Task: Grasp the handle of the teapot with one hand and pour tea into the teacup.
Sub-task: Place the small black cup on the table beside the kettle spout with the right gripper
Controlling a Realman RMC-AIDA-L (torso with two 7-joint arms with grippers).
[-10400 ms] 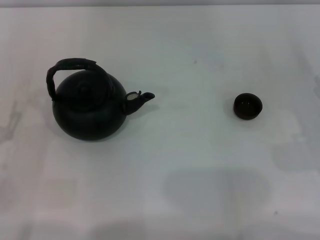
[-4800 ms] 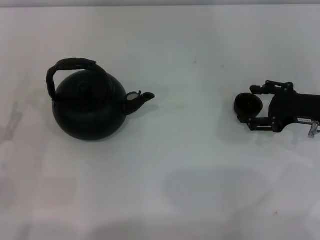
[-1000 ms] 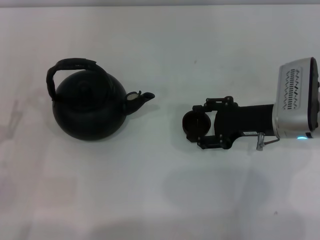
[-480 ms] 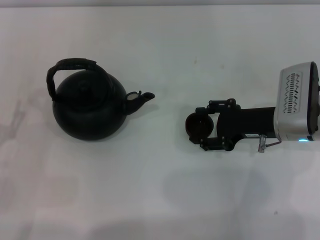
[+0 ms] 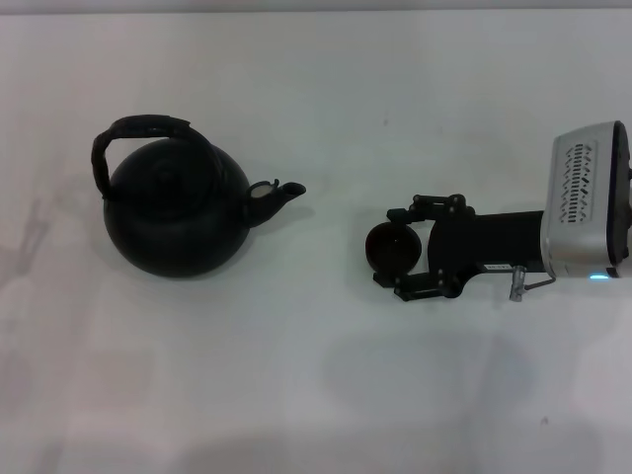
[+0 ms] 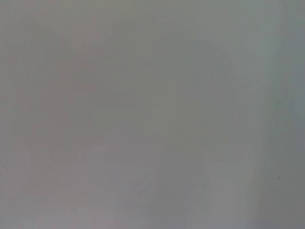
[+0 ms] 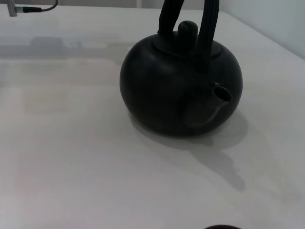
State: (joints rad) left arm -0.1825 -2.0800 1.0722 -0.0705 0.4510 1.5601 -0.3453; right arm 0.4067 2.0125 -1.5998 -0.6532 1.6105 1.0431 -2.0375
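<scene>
Teapot (image 5: pixel 178 212): round, matte black, upright on left of white surface, short spout aimed right toward cup. Handle (image 5: pixel 138 133): dark, wrapped-looking arch over the lid, untouched, standing up. Teacup (image 5: pixel 392 249): small, dark, handleless, upright, right of the spout and well apart from it, sitting between two black fingers.

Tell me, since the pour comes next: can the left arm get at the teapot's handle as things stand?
Probably yes. The handle arches clear above the teapot with nothing near it; the right tool sits apart, around the teacup. The left arm is out of view.
</scene>
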